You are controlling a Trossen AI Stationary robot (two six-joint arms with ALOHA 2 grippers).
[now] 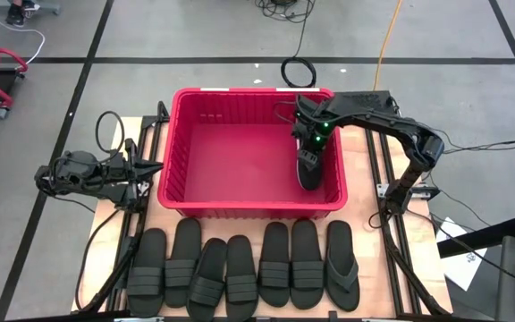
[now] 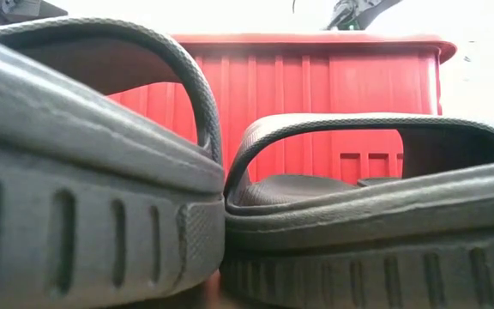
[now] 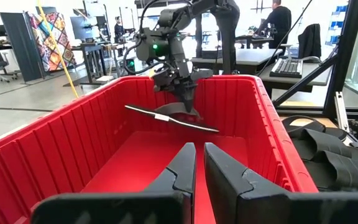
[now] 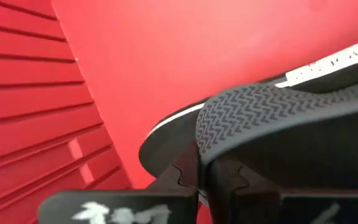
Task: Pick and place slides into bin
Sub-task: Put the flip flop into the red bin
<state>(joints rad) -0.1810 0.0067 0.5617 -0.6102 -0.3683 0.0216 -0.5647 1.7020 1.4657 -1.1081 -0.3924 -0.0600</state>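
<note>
My right gripper (image 1: 309, 152) is inside the red bin (image 1: 179, 161), near its right wall, shut on a black slide (image 1: 310, 172). In the left wrist view the slide (image 3: 166, 119) hangs below that gripper (image 3: 183, 99), above the bin floor (image 3: 135, 162). Several more black slides (image 1: 231, 268) lie sole-down in a row on the table in front of the bin; the rightmost (image 1: 342, 268) has thong straps. Two of them (image 2: 84, 172) (image 2: 376, 215) fill the low view. My left gripper (image 3: 199, 168) is shut and empty outside the bin's left wall (image 1: 146, 168). My right gripper pinches the slide's strap (image 4: 241, 109) between its two fingers, which come from above and point down. The slide hangs below the fingers, its sole (image 3: 142, 112) nearly level and slightly tilted, lifted clear of the bin floor.
The bin's slotted walls (image 3: 55, 149) and thick rim (image 1: 249, 210) ring the right gripper. The table's frame rails (image 1: 392, 224) run along both sides. Cables (image 1: 298, 67) lie on the floor beyond the bin. People stand at desks far behind (image 3: 278, 15).
</note>
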